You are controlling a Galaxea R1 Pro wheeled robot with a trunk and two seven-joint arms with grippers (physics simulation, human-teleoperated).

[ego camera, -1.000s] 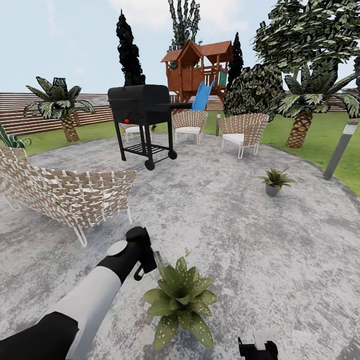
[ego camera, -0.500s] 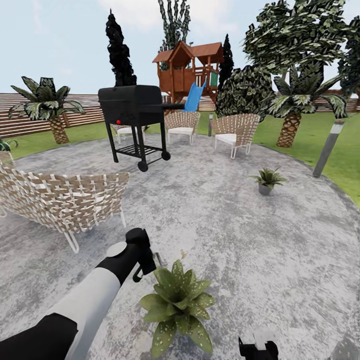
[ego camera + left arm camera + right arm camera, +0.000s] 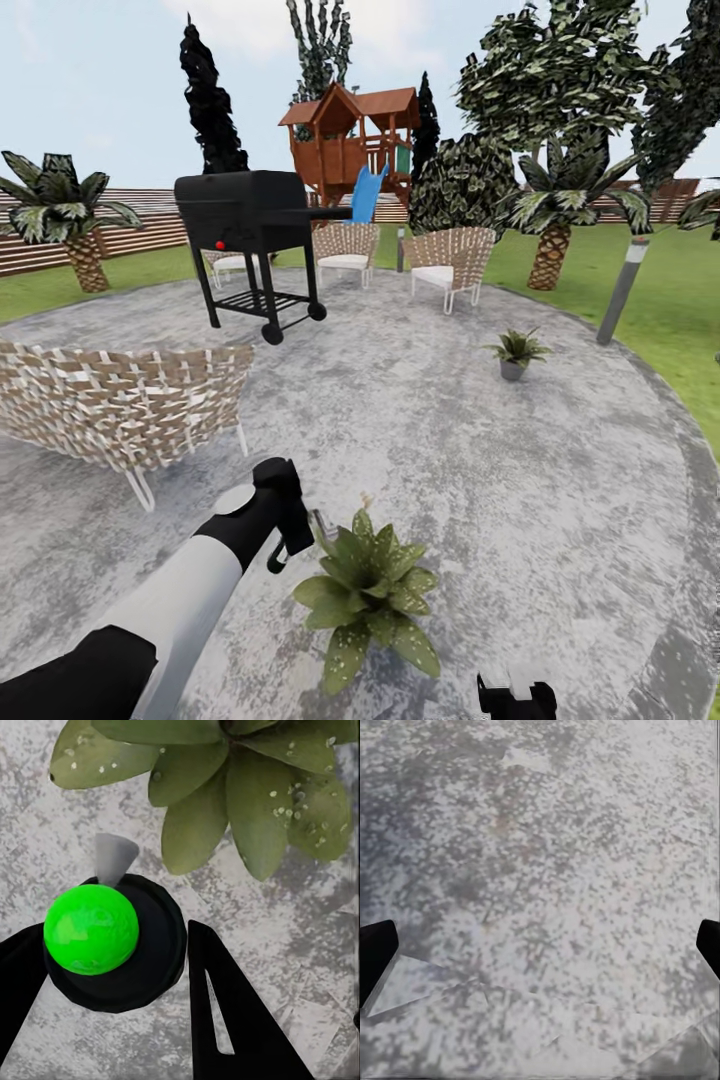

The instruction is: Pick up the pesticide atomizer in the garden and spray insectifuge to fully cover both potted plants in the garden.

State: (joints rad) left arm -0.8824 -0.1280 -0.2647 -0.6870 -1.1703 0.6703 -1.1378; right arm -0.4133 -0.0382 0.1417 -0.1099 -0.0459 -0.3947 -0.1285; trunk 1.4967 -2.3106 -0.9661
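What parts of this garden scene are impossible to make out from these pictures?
- Near potted plant, head view: its pot is hidden under its own leaves.
- Atomizer, left wrist view: seen from above, so its body and label are hidden under its own green top.
- Right gripper, head view: cut off by the bottom edge.
- Far potted plant, head view: too small to show any spray on its leaves.

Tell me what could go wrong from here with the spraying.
1. The left gripper holds the pesticide atomizer with its nozzle aimed at one edge of the near potted plant; leaves on its far side may go unsprayed.
2. The second potted plant sits far across the patio, so it likely needs a drive. Moving off too soon could leave the near one partly covered.
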